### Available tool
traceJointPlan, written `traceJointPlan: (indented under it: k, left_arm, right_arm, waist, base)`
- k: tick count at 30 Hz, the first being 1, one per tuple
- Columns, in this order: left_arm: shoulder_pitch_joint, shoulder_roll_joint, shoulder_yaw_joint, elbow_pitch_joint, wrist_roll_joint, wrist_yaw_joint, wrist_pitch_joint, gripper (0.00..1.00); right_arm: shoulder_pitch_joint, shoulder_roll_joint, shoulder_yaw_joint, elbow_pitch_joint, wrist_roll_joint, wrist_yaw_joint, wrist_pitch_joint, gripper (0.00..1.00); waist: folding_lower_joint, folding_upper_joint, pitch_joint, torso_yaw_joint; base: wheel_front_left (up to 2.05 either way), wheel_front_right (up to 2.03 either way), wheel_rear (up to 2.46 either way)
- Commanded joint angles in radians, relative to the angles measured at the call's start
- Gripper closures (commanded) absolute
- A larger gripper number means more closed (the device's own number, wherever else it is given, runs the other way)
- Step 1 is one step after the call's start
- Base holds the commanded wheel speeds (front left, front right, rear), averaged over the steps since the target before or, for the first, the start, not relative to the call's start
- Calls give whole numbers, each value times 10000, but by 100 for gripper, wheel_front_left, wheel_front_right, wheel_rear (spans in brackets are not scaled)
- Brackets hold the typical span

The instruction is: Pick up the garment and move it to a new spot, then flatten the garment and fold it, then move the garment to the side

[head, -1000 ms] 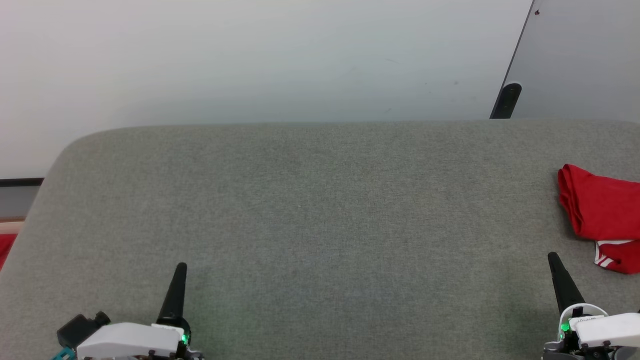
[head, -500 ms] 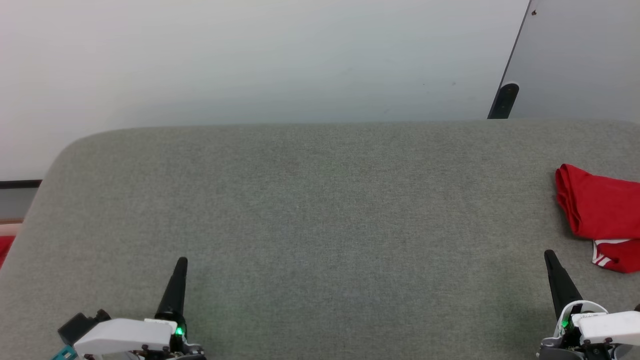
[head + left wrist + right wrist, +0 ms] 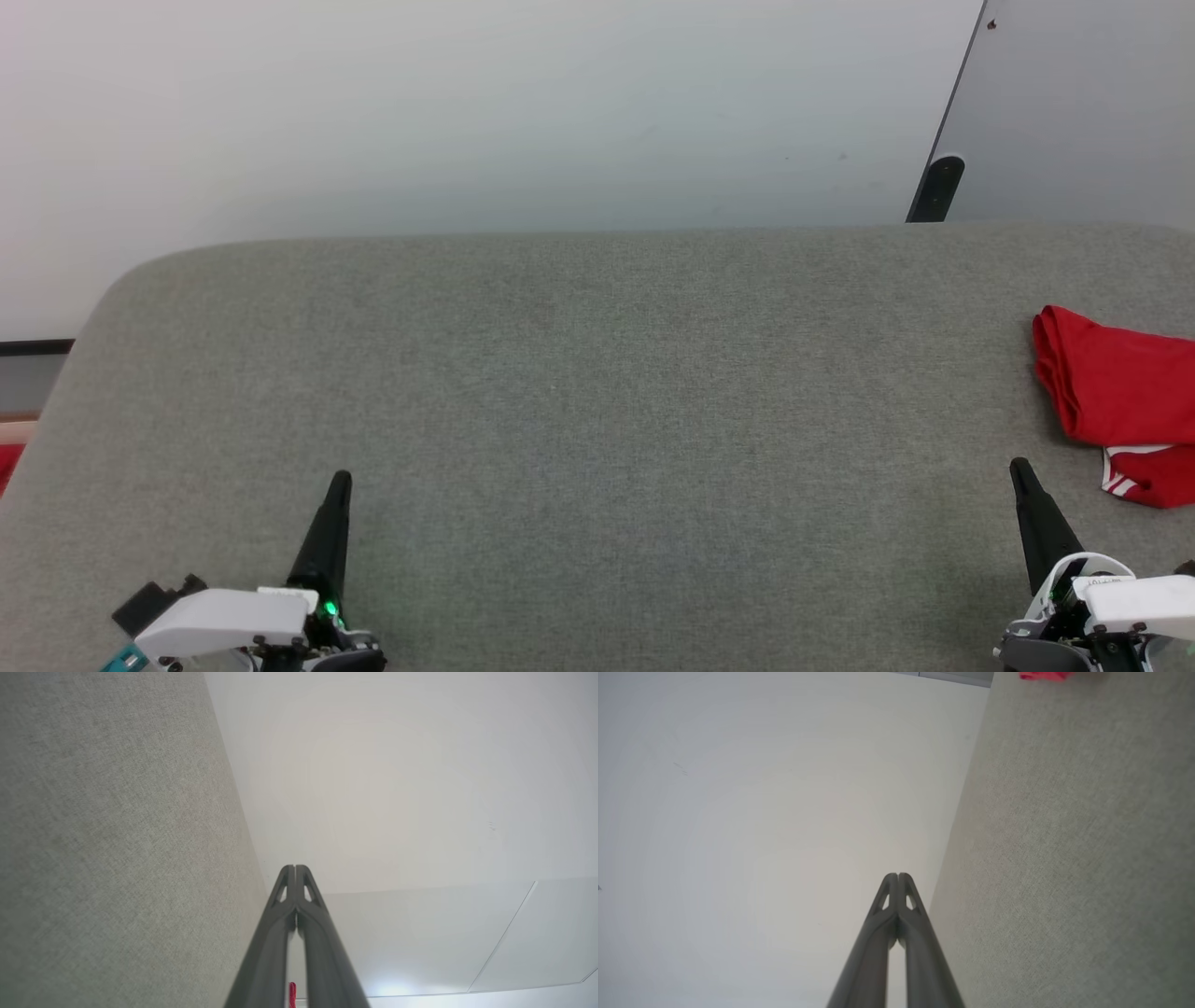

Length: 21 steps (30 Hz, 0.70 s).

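The garment [image 3: 1116, 392] lies at the right edge of the grey padded table [image 3: 597, 373], about midway between its far edge and its near edge. It is a compact red bundle, with several layers rolled at its left side and a piece of red-and-white striped trim at its near end. The picture border cuts off its right part, so I cannot tell how neat the whole shape is.

My right gripper [image 3: 1018, 465] is nearest to it, at the near edge, close to the bundle but apart from it. Its two fingers are pressed together with nothing between them. My left gripper [image 3: 342, 478] is well apart, toward the near-left corner, also closed and empty.

I judge that this fits two stages: a bundle waiting to be carried to a new spot, or a folded piece already put aside. In either case I should bring the whole garment into sight, read its layers, and keep my closed fingers off the cloth so nothing is dragged
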Motion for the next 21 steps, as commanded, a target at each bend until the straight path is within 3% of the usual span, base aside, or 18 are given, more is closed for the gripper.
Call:
traceJointPlan:
  k: [1, 21]
  left_arm:
    - [-110, -14, 41, 1, -201, -91, 62, 100]
    - [-241, -47, 101, 73, -1077, -87, 293, 100]
  right_arm:
    - [-125, 22, -42, 10, 166, -12, 36, 100]
    - [-195, 155, -79, 107, 840, -14, 197, 100]
  waist:
    - [0, 0, -2, -5]
    - [0, 0, -20, -53]
  base:
    - [0, 0, 0]
    - [0, 0, 0]
